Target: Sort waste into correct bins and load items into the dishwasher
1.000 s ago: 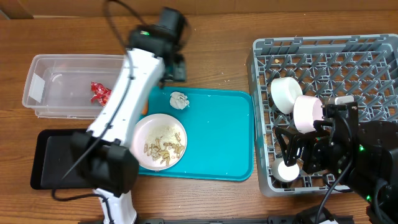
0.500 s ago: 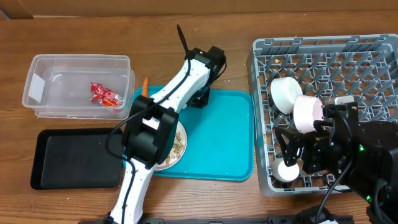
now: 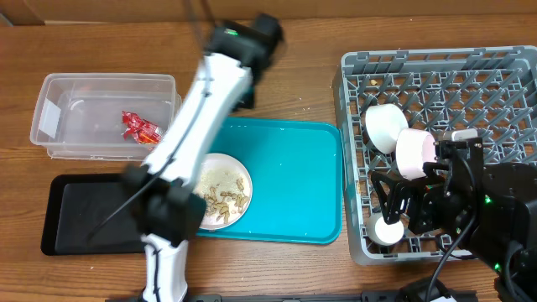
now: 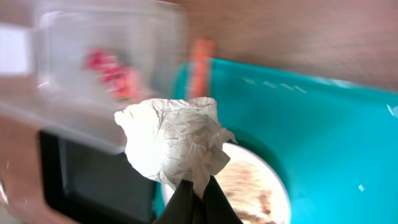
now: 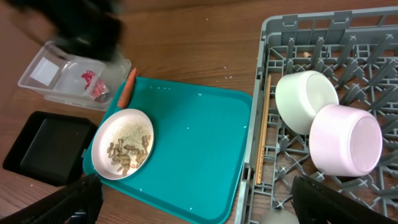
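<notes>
**Station State: Paper Ball in Left Gripper**

We recorded the grey dish rack (image 3: 436,57) directly beneath the right gripper (image 5: 194,186). Its fingers stood spread wide, with nothing between them. The teal tray (image 3: 294,184) lay to that gripper's left, close beside the left gripper (image 4: 196,200). The clear tub (image 3: 101,84) sat to the left gripper's left, and the black tray (image 3: 84,210) lay beyond the tub, toward the arm's base. The white plate (image 3: 220,172) rested on the teal tray below the left gripper and carried the peanut shells (image 3: 220,200). In the rack, the far bowl (image 3: 384,126) and the near bowl (image 3: 415,153) sat tilted and touching, ahead of the right gripper. The chopsticks (image 5: 263,134) lay along the rack's left wall. The carrot (image 5: 127,86) lay on the teal tray's corner, beside the tub. The red wrapper (image 3: 139,126) lay inside the tub. The left gripper's fingertips were pressed together, pinching the crumpled paper ball (image 4: 174,143) above the plate's edge.
</notes>
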You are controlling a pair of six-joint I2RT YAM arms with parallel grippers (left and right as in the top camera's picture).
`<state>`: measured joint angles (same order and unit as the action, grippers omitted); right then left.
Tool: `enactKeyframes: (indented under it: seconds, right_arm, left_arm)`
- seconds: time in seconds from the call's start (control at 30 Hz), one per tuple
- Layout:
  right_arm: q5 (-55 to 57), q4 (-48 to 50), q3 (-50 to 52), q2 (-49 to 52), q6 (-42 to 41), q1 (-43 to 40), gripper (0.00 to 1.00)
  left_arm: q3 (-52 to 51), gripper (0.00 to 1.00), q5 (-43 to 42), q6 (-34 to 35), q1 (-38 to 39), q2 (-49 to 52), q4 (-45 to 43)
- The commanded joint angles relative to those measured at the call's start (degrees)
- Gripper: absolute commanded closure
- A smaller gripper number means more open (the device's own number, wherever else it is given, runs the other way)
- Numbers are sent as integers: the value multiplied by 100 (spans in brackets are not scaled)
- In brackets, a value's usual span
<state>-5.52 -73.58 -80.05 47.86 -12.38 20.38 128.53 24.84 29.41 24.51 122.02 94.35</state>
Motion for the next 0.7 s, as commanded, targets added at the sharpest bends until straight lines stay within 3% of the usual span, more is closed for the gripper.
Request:
enactKeyframes:
  seconds: [0.0, 0.1, 0.27, 0.43, 0.67]
  right_arm:
    - [33, 13, -81, -33, -28, 13, 0]
    - [33, 13, -81, -33, -28, 13, 0]
    - [33, 13, -81, -33, -28, 13, 0]
    - [33, 13, -81, -33, -28, 13, 0]
    - [33, 13, -81, -33, -28, 13, 0]
  left_arm:
    - [111, 96, 256, 686, -920, -439, 247]
    - [-63, 96, -411, 656, -1493, -385, 186]
    - [-638, 75, -1113, 437, -2061, -232, -85]
    - [-490, 29, -1139, -155, -2074, -468, -37]
    - [-420, 28, -1172, -243, -1176, -1104, -98]
